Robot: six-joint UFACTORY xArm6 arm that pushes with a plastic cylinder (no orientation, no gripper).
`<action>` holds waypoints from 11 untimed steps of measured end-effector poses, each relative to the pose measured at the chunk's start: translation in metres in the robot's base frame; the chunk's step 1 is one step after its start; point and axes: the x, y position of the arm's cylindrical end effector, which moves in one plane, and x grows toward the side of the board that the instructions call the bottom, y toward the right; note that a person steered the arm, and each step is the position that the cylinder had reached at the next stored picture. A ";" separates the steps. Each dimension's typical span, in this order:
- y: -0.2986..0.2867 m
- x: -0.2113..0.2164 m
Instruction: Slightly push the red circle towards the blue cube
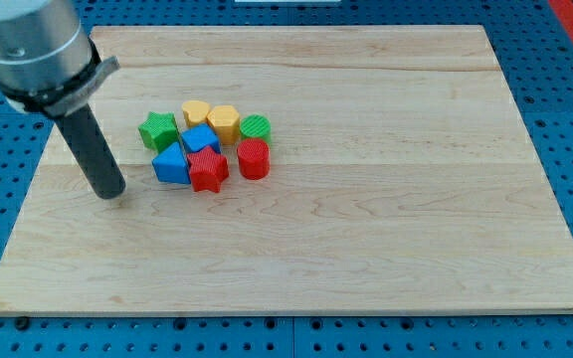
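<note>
my tip [111, 191] is sitting at nine o'clock of the blocks, touching none. the red circle [254, 158] is lying at four o'clock of the blue cube [200, 138]. no gripper is showing.

my tip [111, 193] left of blue cube [200, 138], red circle [254, 159]

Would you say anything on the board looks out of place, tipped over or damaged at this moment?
Nothing stands out. The blocks sit in one tight cluster, with the red circle at its right edge and the blue cube in the middle. None looks damaged. My tip rests on the wooden board, apart from the cluster, to the view's left.
</note>
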 end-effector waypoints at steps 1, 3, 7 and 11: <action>0.028 0.009; 0.080 0.011; 0.190 -0.009; 0.181 -0.028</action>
